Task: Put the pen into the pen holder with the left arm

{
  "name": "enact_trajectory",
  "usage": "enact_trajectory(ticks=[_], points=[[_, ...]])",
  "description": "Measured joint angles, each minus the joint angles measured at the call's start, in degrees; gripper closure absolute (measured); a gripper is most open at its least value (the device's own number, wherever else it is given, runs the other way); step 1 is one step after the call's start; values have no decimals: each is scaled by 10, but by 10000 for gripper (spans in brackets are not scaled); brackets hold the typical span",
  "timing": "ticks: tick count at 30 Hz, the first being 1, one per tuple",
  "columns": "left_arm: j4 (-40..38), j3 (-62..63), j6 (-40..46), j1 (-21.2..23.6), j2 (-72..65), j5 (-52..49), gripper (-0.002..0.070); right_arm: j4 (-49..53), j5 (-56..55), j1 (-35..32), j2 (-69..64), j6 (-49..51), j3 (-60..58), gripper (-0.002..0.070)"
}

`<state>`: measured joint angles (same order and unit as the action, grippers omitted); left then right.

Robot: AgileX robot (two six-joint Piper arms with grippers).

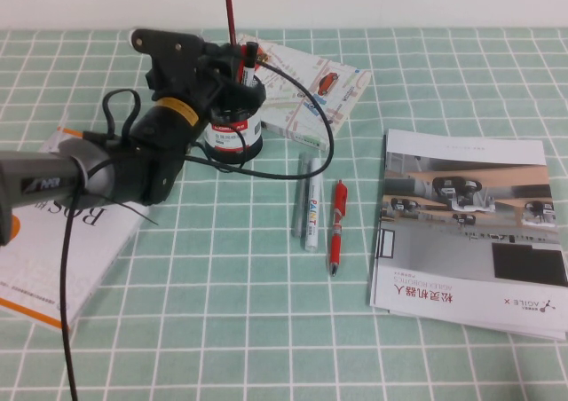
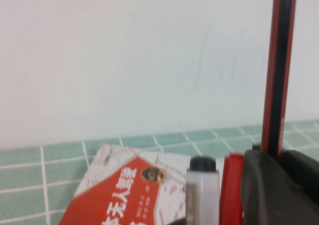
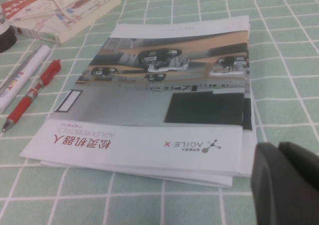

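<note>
The pen (image 1: 228,2) is a thin dark-red stick standing upright, its top running out of the high view. My left gripper (image 1: 232,62) is shut on its lower part, right above the pen holder (image 1: 235,133), a black mesh cup with a white label and red band. The pen's lower end is hidden behind the gripper. In the left wrist view the pen (image 2: 279,70) rises from between the fingers of the left gripper (image 2: 271,155). A black-capped white marker (image 2: 202,190) and a red pen (image 2: 232,185) stand beside it. My right gripper (image 3: 286,185) is shut and empty beside a brochure.
A white paint marker (image 1: 311,204), a grey pen (image 1: 299,197) and a red clicker pen (image 1: 337,226) lie right of the holder. A brochure (image 1: 466,228) lies at the right, a map book (image 1: 311,90) behind the holder, a white book (image 1: 62,241) at the left. Black cables loop around the holder.
</note>
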<state>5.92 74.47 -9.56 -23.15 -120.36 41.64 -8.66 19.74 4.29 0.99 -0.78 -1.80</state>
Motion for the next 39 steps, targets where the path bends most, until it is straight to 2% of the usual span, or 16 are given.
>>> enact_trajectory(ticks=[14, 17, 23, 25, 29, 33, 37, 39], points=[[69, 8, 3, 0, -7, -34, 650, 0, 0, 0, 0, 0, 0, 696], [70, 8, 3, 0, -10, -49, 603, 0, 0, 0, 0, 0, 0, 696], [70, 9, 3, 0, -10, -62, 400, 0, 0, 0, 0, 0, 0, 696], [70, 9, 3, 0, -2, -84, 370, 0, 0, 0, 0, 0, 0, 696], [70, 9, 8, 0, 34, -150, 354, 0, 0, 0, 0, 0, 0, 696], [70, 2, 8, -4, 95, -219, 389, 0, 0, 0, 0, 0, 0, 696], [69, -50, 10, -23, 178, -221, 564, 0, 0, 0, 0, 0, 0, 696], [70, -87, 12, -35, 219, -203, 629, 0, 0, 0, 0, 0, 0, 696]])
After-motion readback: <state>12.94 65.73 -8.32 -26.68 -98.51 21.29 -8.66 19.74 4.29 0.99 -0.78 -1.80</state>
